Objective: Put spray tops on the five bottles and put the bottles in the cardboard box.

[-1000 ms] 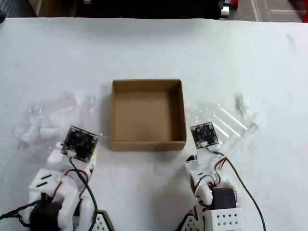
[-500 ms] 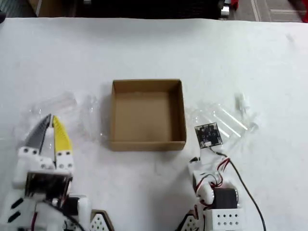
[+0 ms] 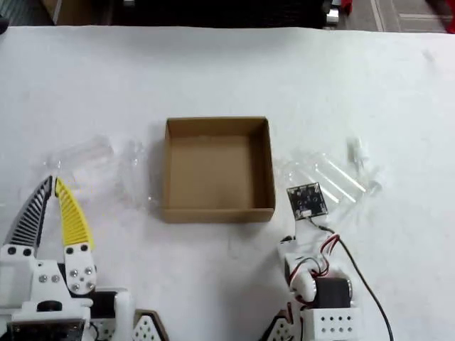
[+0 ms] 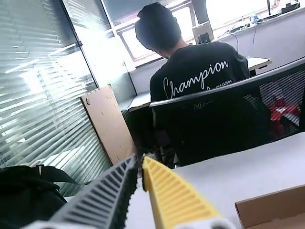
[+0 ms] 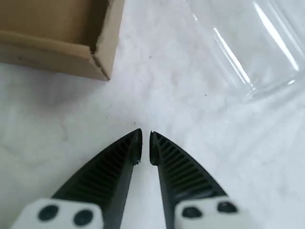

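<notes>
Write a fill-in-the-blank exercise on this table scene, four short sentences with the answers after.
The cardboard box is ___ inside.
The left gripper has one black finger and one ___ finger.
The right gripper points at the table near a ___ of the box.
The clear bottles lie on their ___.
Missing words: empty; yellow; corner; sides.
</notes>
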Controlling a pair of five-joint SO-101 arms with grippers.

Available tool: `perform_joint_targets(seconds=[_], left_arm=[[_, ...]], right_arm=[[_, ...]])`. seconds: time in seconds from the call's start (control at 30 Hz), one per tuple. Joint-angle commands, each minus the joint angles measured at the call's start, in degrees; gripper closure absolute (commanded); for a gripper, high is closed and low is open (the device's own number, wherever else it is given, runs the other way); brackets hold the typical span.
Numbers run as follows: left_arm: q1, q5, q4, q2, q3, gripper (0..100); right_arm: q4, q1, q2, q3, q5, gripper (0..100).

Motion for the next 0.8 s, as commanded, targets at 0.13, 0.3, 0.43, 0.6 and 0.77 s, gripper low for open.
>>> perform_joint_targets(seconds=[0.13,0.3,0.43,0.6,0.77], left_arm=[[-0.3,8.0,-0.3,29.2,-12.0,94],[-0.3,13.5,9.8,50.2,-30.7,94],[-1.6,14.0,15.1,61.2,-43.3,94],[-6.7,22.0,20.3,71.8,-56.0,94],[-13.4,33.6,24.2,79.2,-66.6,90]], right_arm=[[0.1,0.0,-0.5,0.5,0.4,98.1],[0.1,0.0,-0.5,0.5,0.4,98.1],[0.1,0.0,-0.5,0.5,0.4,98.1],[0.1,0.0,-0.5,0.5,0.4,98.1],[0.1,0.0,-0.5,0.5,0.4,98.1]])
